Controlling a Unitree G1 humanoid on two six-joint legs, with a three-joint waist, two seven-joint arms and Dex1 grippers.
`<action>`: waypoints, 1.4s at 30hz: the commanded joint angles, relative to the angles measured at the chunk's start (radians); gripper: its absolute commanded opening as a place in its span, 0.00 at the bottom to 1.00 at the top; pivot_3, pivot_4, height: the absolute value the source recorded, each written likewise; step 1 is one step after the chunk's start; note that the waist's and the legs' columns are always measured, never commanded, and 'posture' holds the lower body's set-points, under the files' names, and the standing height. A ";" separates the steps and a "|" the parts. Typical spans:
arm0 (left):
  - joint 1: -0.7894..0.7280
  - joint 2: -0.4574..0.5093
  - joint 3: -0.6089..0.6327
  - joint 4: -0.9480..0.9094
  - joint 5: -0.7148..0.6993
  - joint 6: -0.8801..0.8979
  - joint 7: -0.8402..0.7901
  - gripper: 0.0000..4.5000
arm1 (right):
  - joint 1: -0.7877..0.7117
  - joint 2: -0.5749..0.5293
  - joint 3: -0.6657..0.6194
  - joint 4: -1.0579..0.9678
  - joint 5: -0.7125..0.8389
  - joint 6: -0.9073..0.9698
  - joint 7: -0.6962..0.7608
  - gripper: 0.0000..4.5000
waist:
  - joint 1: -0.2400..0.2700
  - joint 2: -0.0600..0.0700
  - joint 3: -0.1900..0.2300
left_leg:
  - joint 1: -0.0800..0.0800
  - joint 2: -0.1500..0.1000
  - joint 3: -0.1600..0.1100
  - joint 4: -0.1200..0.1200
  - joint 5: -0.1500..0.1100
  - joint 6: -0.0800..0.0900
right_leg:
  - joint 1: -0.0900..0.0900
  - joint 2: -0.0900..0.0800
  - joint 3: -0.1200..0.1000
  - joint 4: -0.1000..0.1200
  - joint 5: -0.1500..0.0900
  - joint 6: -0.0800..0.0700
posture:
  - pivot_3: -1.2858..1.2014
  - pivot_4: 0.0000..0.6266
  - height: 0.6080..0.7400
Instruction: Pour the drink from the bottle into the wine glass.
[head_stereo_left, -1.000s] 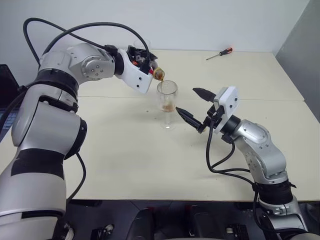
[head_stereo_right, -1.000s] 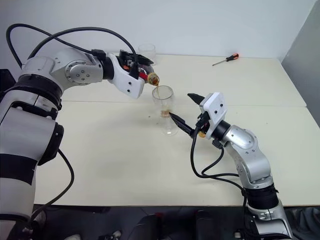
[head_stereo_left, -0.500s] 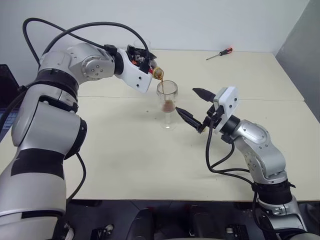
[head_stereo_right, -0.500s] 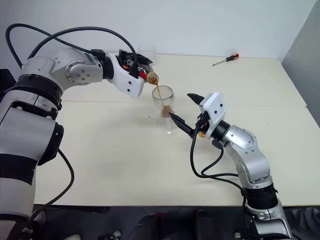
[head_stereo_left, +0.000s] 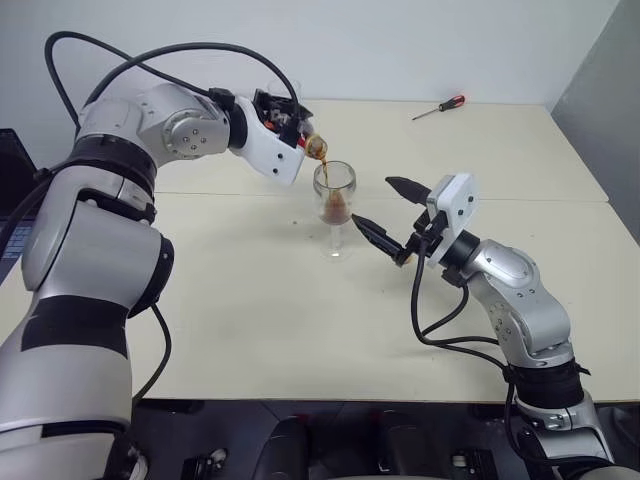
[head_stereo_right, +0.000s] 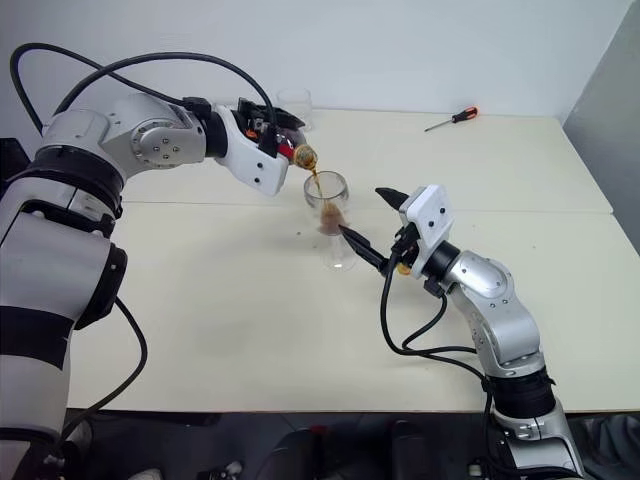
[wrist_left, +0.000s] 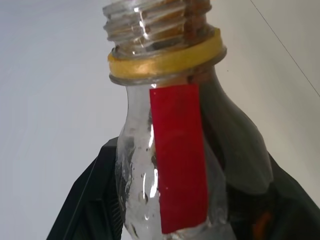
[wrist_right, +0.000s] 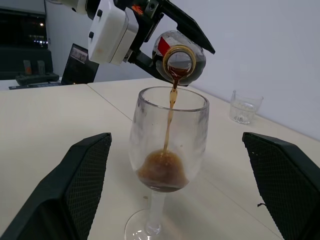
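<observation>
Pouring under way, glass only bottom-filled.

On the wide cream surface (head_stereo_left: 250, 320) there is free room all round, edges far off. My left end effector (head_stereo_left: 287, 125) grips the small clear plastic bottle (wrist_right: 179, 56) tipped over the clear stemmed wine glass (wrist_right: 167, 145); dark drink (wrist_right: 161, 170) streams in. My right end effector (head_stereo_left: 392, 212) stands wide open, empty, beside the stem. Next, I judge: hold the tilt, then right the bottle.
</observation>
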 joint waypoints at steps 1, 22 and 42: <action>-0.058 0.011 0.001 -0.009 -0.005 -0.007 0.026 0.57 | -0.013 0.007 -0.017 -0.015 0.004 -0.034 -0.009 1.00 | 0.000 0.000 0.000 | 0.000 0.000 0.000 0.000 0.000 0.000 | 0.000 0.000 0.000 0.000 0.000 0.000 | 0.52 0.24 1.00; -0.094 0.013 -0.061 -0.008 0.054 -0.035 0.092 0.57 | -0.010 0.021 -0.015 -0.010 -0.007 -0.047 -0.009 1.00 | 0.000 0.000 0.000 | 0.000 0.000 0.000 0.000 0.000 0.000 | 0.000 0.000 0.000 0.000 0.000 0.000 | 0.52 0.24 1.00; -0.108 0.008 -0.091 -0.005 0.076 -0.040 0.142 0.57 | -0.008 0.017 -0.017 -0.015 -0.006 -0.048 -0.010 1.00 | 0.000 0.000 0.000 | 0.000 0.000 0.000 0.000 0.000 0.000 | 0.000 0.000 0.000 0.000 0.000 0.000 | 0.52 0.24 1.00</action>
